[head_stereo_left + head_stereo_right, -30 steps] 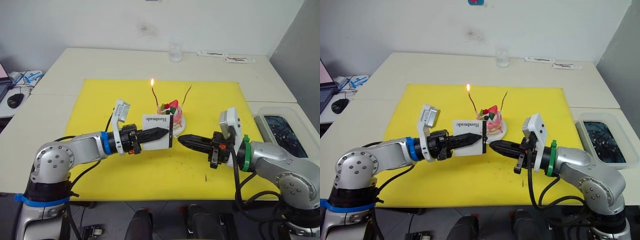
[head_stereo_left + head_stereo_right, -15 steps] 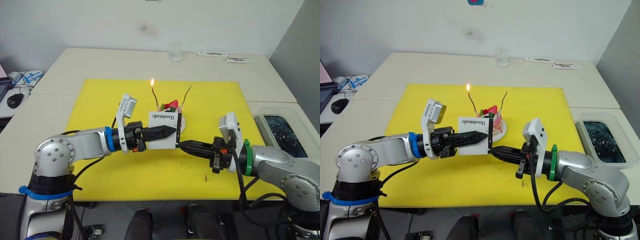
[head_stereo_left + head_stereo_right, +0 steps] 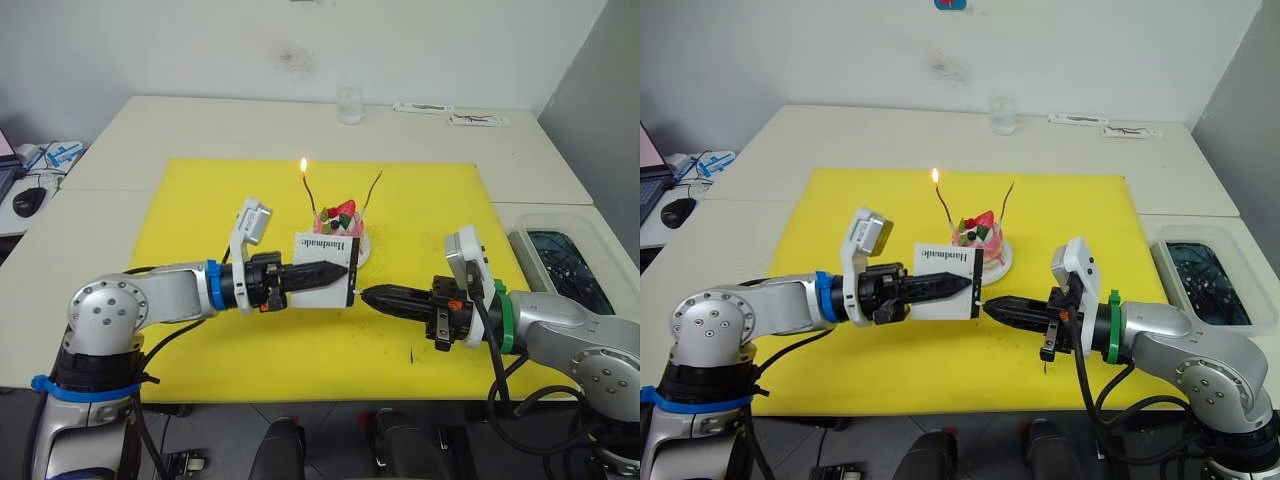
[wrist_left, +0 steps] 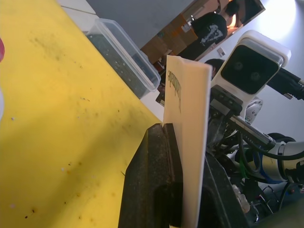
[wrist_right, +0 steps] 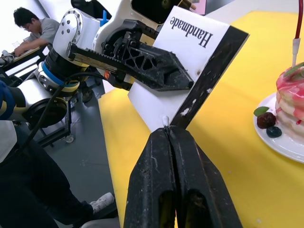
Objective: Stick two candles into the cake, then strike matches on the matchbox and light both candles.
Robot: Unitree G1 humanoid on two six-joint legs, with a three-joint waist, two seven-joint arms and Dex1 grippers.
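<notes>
At six o'clock of the cake [image 3: 338, 228], left gripper [image 3: 340, 270] clamps matchbox [image 3: 322, 270]; right gripper [image 3: 366, 294] pinches match [image 5: 165, 119] against strip [image 5: 209, 71]. Next: strike, light unlit candle [image 3: 374, 188].

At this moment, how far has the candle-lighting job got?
Both candles stand in the cake; the reddish candle burns, the golden-brown candle is unlit. The left gripper holds the matchbox, and the shut right gripper has a match tip at its striking strip. Left: lighting the second candle.
</notes>
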